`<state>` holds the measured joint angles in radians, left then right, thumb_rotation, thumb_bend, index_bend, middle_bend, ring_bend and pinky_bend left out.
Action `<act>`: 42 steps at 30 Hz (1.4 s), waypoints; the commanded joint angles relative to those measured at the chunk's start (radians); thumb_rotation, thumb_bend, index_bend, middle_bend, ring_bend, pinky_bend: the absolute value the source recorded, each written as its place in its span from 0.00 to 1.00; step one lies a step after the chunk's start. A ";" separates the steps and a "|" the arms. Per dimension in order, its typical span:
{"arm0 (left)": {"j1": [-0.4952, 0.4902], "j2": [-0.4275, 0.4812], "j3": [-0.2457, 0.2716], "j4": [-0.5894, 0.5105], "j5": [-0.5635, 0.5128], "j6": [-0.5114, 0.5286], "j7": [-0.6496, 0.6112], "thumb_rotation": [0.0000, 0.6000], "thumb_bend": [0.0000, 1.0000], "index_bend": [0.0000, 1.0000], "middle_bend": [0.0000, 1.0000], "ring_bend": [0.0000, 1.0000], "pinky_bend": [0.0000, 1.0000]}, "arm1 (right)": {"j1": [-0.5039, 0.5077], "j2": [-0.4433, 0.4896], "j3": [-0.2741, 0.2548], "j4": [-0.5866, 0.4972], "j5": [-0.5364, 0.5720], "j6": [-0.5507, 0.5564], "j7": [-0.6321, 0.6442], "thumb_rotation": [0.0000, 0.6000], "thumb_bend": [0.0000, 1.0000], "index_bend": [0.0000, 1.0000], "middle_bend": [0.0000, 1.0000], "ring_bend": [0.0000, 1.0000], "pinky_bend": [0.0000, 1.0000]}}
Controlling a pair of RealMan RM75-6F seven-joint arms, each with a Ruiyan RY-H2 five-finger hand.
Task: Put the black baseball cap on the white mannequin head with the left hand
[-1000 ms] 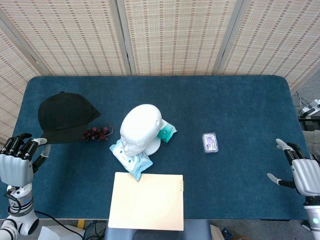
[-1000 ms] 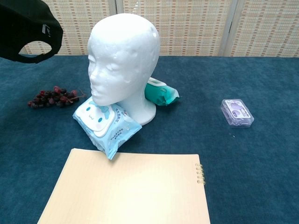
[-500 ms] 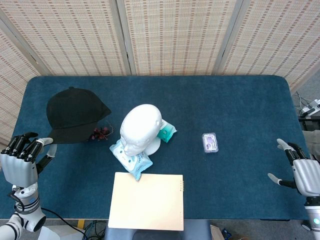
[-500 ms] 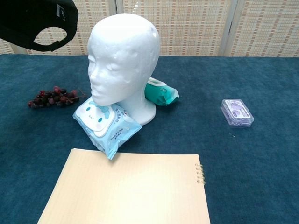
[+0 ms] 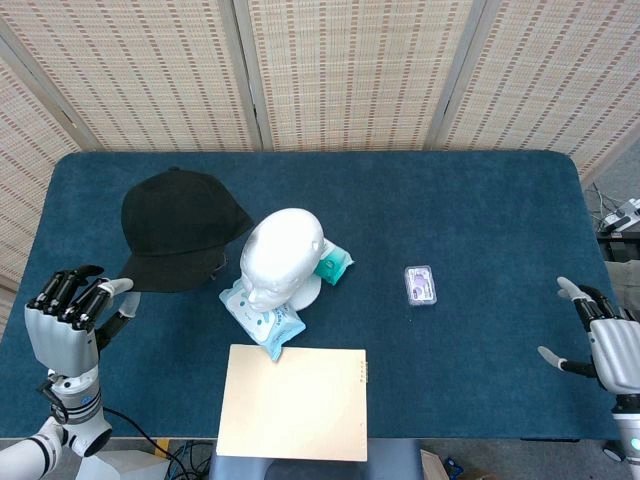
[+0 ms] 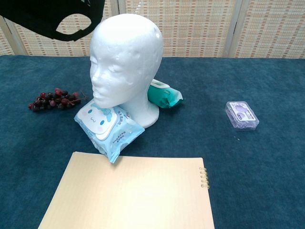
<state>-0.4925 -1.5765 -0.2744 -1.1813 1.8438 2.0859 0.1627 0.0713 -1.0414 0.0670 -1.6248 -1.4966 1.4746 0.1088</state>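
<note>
The black baseball cap [image 5: 185, 228] hangs in the air just left of the white mannequin head [image 5: 280, 256], its brim toward my left hand [image 5: 72, 318]. That hand holds the brim's edge between thumb and fingers. In the chest view the cap [image 6: 52, 16] fills the top left corner, level with the crown of the mannequin head [image 6: 125, 62], and the left hand is out of frame. My right hand [image 5: 608, 340] hovers above the table's right edge with fingers spread, holding nothing.
A pack of wipes [image 5: 262, 318] and a teal pack [image 5: 333, 262] lie against the mannequin's base. A bunch of dark grapes [image 6: 55, 99] lies to its left, a tan notebook [image 5: 293, 402] in front and a small purple box [image 5: 420, 285] to the right.
My left hand has carried the cap to the right and upward toward the mannequin head; the grapes are now hidden under it in the head view. The right hand has stayed put.
</note>
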 commanded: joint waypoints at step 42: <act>-0.211 -0.146 -0.060 0.004 0.012 -0.173 0.083 1.00 0.39 0.83 0.85 0.51 0.64 | -0.005 0.012 0.005 0.006 0.006 0.003 0.035 1.00 0.03 0.08 0.26 0.14 0.50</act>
<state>-0.6997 -1.7189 -0.3342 -1.1789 1.8549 1.9160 0.2435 0.0661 -1.0299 0.0724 -1.6185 -1.4912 1.4775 0.1432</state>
